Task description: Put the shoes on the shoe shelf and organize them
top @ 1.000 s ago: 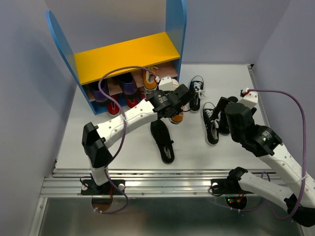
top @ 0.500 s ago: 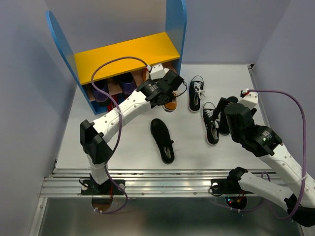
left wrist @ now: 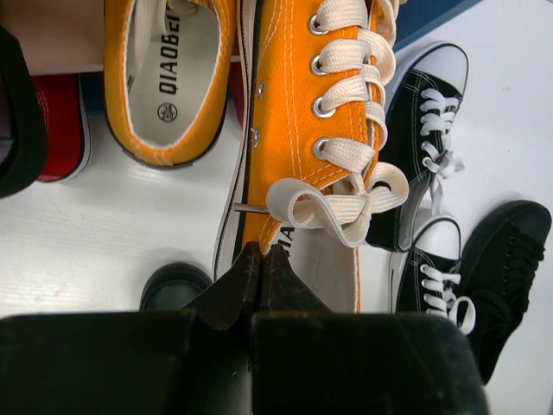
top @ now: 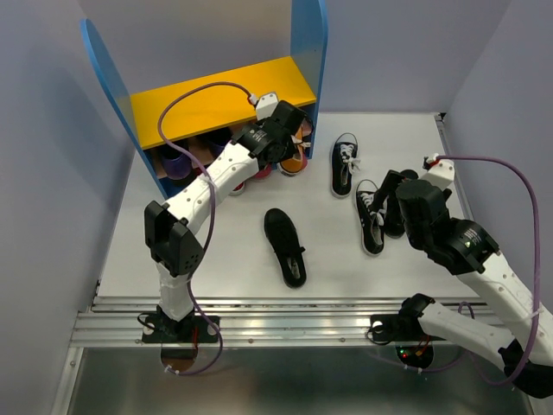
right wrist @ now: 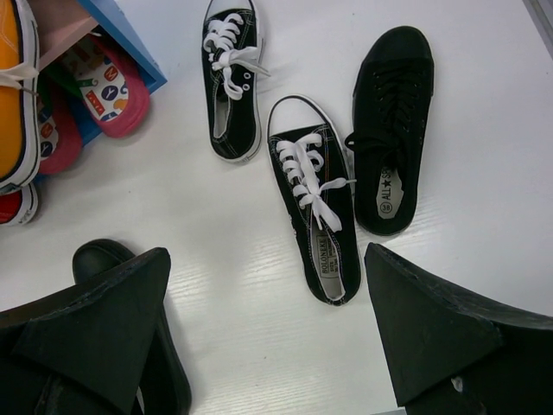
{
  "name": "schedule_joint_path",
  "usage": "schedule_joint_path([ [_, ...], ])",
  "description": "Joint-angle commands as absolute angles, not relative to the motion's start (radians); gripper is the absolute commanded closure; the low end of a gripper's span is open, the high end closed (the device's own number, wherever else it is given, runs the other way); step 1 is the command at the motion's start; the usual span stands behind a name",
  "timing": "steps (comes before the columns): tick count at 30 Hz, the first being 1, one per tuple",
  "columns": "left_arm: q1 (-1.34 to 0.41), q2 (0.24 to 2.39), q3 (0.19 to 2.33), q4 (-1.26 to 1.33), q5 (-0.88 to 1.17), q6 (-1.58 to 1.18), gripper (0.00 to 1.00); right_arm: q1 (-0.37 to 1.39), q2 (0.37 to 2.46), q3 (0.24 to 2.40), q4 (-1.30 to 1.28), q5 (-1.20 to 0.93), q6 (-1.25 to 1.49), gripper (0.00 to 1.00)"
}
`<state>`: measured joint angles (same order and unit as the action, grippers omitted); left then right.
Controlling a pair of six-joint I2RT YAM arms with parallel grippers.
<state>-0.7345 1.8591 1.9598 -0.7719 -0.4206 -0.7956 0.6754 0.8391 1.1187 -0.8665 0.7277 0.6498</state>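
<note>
The left gripper (left wrist: 262, 259) is clamped shut on the side rim of an orange sneaker (left wrist: 298, 130). The shoe is held at the right end of the shoe shelf (top: 308, 52), which stands at the far edge of the worktop (top: 216, 268), toward the left corner. The toe is pointed into the upper tier, just beside the second orange sneaker (left wrist: 173, 78) lying there.

For a tidy pair, the held shoe should be slid in parallel to the other, with toes level. It should be released only once the sole is flat on the board, and the loose lace bow near the fingers should be kept from snagging.

The right gripper (right wrist: 268, 333) is held wide open and empty. Below it, near the right edge, a black canvas sneaker (right wrist: 315, 207), a second black canvas sneaker (right wrist: 232, 86) and an all-black shoe (right wrist: 393, 130) are seen. Another all-black shoe (top: 285, 246) is seen mid-worktop.
</note>
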Motion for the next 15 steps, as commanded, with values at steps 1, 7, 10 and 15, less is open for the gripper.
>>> schedule_joint_path([
  [1,-0.700,1.882,2.046,-0.640,-0.405,-0.739,1.00,0.675,0.833,1.163,-0.880,0.730,0.663,0.00],
  [7,-0.658,1.924,2.066,-0.598,-0.370,-0.732,1.00,0.675,0.831,1.164,-0.881,0.730,0.670,0.00],
  [10,-0.647,1.939,2.066,-0.583,-0.368,-0.736,1.00,0.675,0.842,1.160,-0.873,0.721,0.672,0.00],
  [15,-0.631,1.948,2.065,-0.540,-0.351,-0.732,1.00,0.675,0.850,1.151,-0.858,0.706,0.673,0.00],
])
